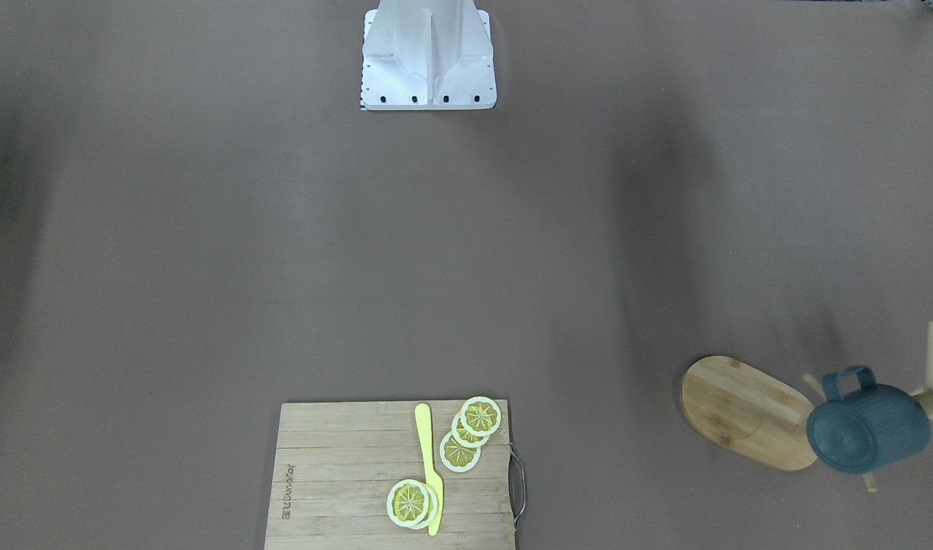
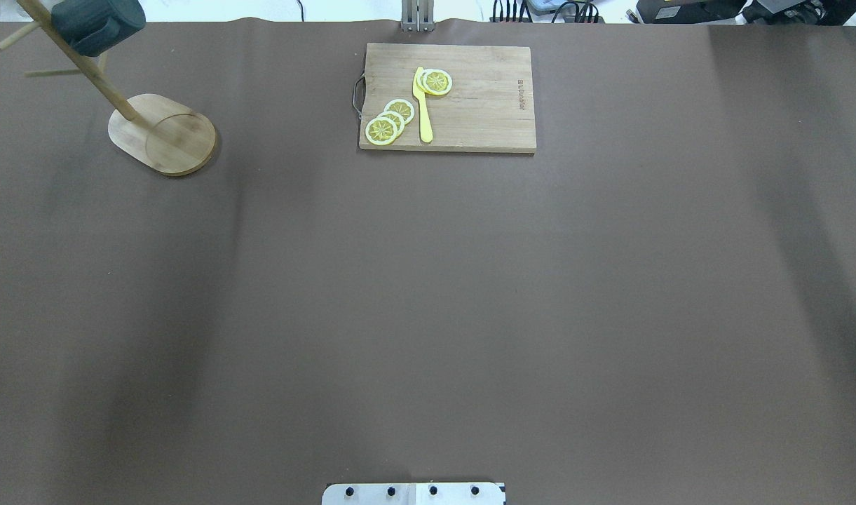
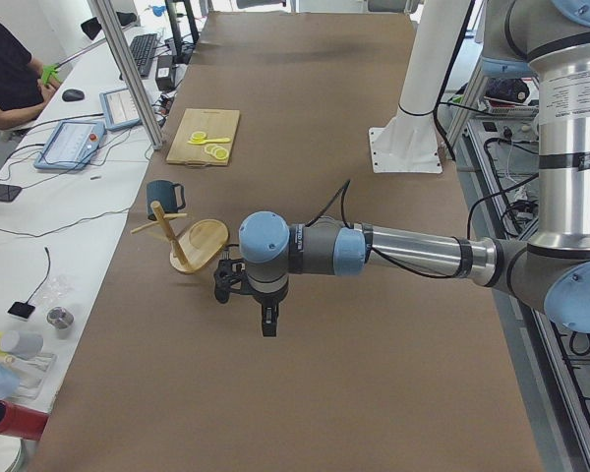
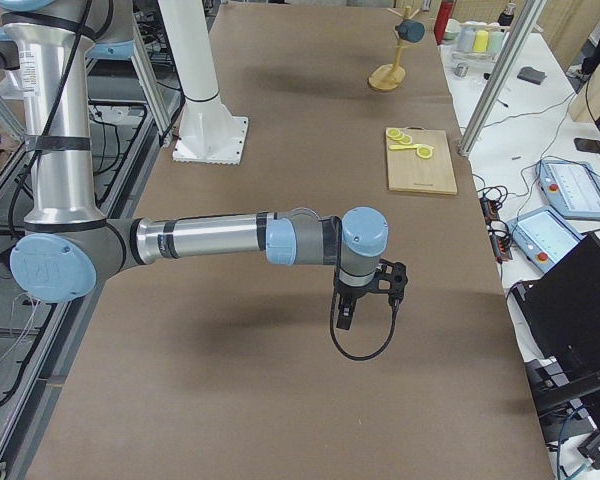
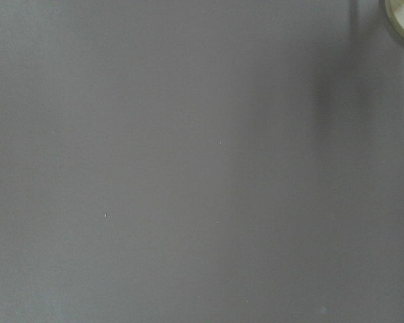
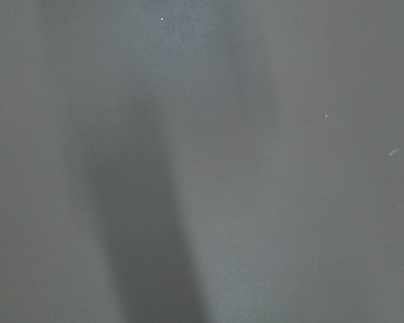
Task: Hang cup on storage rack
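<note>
Bamboo cutting board [image 1: 336, 473] with lemon slices [image 1: 461, 451] is seen at 6 o'clock, teal mug [image 1: 867, 428] hung on mug tree [image 1: 741, 409] at 4 o'clock; left gripper [image 3: 267, 327] and right gripper [image 4: 345, 318] are pointed downward, jaw state cannot be told.

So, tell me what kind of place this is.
Probably a robotics lab: a left arm and right arm over a covered table, a pendant on the side bench, an operator beside it.

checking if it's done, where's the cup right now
In the overhead view the cup hangs on the rack at the far left corner, well left of the cutting board.
</note>
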